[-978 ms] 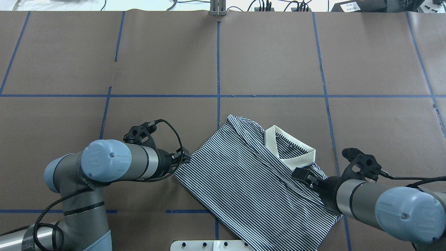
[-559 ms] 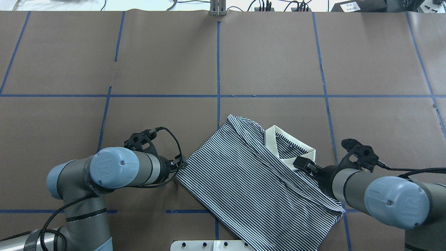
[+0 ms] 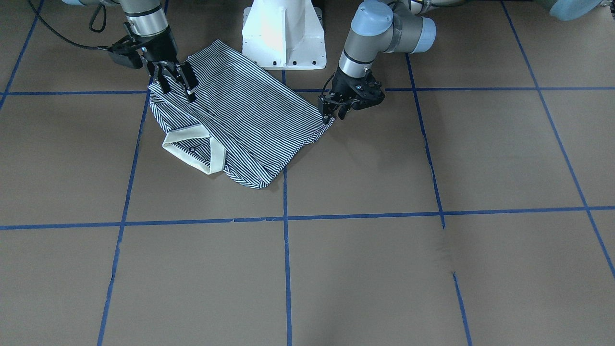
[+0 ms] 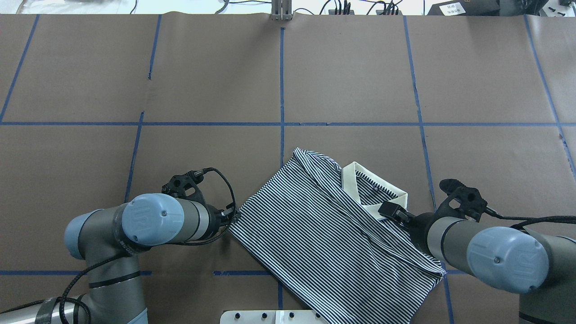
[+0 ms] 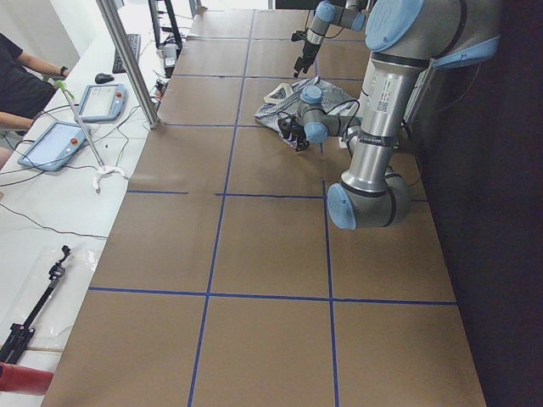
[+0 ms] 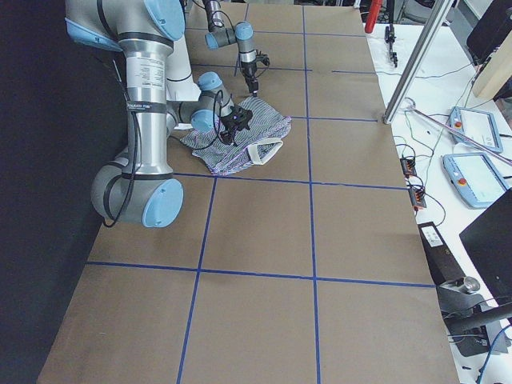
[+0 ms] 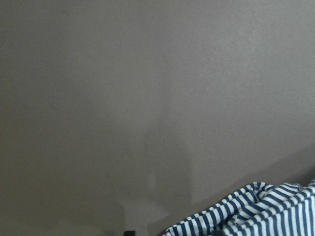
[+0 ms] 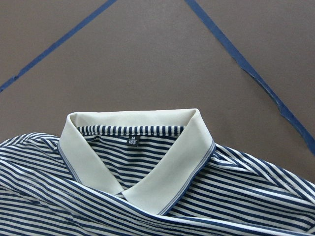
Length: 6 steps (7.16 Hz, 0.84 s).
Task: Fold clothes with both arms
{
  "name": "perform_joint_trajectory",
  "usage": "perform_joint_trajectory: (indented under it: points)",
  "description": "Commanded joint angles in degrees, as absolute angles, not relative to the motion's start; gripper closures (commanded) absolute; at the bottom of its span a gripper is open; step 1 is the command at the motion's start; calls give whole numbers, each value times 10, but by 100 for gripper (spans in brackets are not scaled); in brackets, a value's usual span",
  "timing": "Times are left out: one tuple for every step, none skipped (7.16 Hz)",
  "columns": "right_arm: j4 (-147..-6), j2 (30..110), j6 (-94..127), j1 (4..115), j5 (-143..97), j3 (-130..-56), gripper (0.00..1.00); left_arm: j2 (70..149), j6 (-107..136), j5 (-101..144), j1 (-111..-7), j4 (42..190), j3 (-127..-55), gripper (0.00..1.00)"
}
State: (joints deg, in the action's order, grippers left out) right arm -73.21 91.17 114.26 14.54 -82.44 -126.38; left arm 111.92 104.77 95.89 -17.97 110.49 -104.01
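We see the shirt (image 4: 315,234) lying on the table (image 4: 360,81), folded into a rough rectangle, stripes up. It sits between the two grippers, skewed to the blue tape lines (image 4: 282,90).

Left gripper (image 3: 330,114): tips point down at the shirt corner on its side, right at the cloth edge. The fingers look close together, but we cannot tell whether they pinch the corner or only touch it. In the left wrist view there is bare table ahead of the jaws and a rumpled bit of striped cloth low and off to one side. The fingers themselves barely show.

Right gripper (image 3: 177,87): jaws apart, both fingers (image 3: 190,91) pointing down at the cloth, nothing clamped between them. They stand over the shoulder area, just behind the collar (image 8: 177,172). We cannot tell whether the tips press the cloth or hang just above it. In the right wrist view the cream collar is straight ahead of the jaws, open in a V. A small dark size label (image 8: 132,141) sits inside the neck. Past the collar is bare table with two tape lines.

The collar is on the right gripper's side of the shirt, well apart from the left jaws. The far folded corner lies ahead of both jaws, near the middle tape line. The near end of the shirt lies behind both jaws, close to the white base (image 3: 283,33).
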Motion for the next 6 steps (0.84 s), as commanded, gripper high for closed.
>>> perform_joint_trajectory:
  points:
    - [-732, 911, 1143, 145, -824, -1261, 0, 1122, 1049, 959, -174, 1105, -1035, 63]
    - [-732, 911, 1143, 146, -824, -1260, 0, 1123, 1055, 959, -174, 1105, -1041, 100]
    - [-732, 911, 1143, 146, -824, -1260, 0, 1122, 1056, 959, -174, 1105, -1043, 100]
    - [-732, 911, 1143, 145, -824, -1260, 0, 1122, 1056, 955, -175, 1105, -1047, 100]
    - [-732, 911, 1143, 145, -824, -1259, 0, 1120, 1048, 948, -186, 1103, -1064, 100]
    - [-731, 911, 1146, 145, -825, -1258, 0, 1116, 1018, 948, -214, 1103, -1068, 100]
